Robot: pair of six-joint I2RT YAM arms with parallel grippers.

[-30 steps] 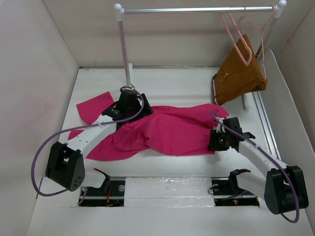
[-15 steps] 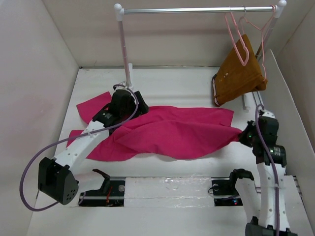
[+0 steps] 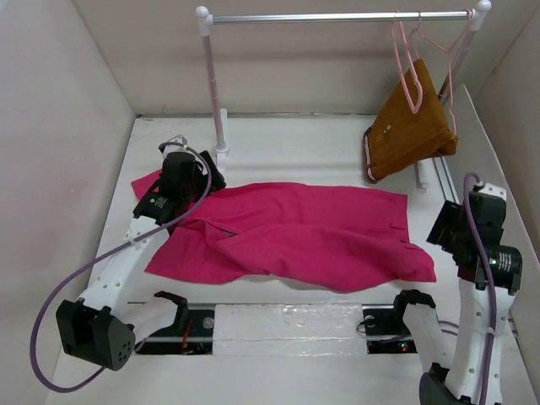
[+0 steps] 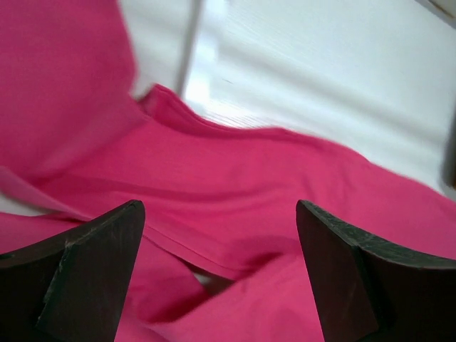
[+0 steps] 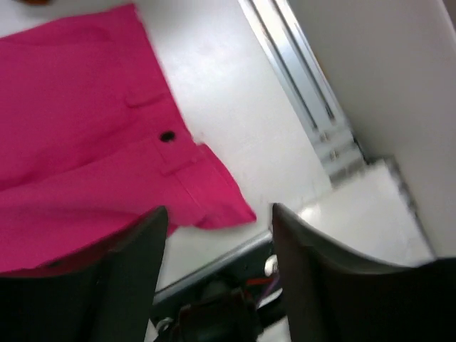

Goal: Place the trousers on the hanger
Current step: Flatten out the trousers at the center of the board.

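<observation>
Left pincer (image 4: 221,242): jaws wide apart, nothing between them. It hovers over the leg end of the trousers (image 3: 304,232), where the cloth lies in overlapping folds.

Right pincer (image 5: 217,242): jaws apart, empty. It hangs just off the trousers' waistband corner, above bare worktop (image 3: 295,143). The waistband button (image 5: 167,136) is plain in the wrist view.

Trousers: spread nearly flat and full length on the worktop, held by neither pincer. One leg is doubled over at the left arm's end.

Hanger (image 3: 405,76): up on the rail (image 3: 337,17), well apart from the trousers and beyond their waistband end. It hangs among similar hangers, right by a mustard-brown garment (image 3: 413,135).

Risks, as I judge them:
- A pinch on the folded leg may take only the top layer, so the cloth unrolls and sags on lifting.
- The hangers crowd together; pulling one could hook a neighbour or drag the brown garment.
- The soft, wide cloth may slide off the thin bar if it is draped unevenly.

Pose:
- Left arm reaches out in a long diagonal from its base, wrist tipped down over the trousers.
- Right arm stands nearly upright at the trousers' waistband side, wrist folded to look down.
</observation>
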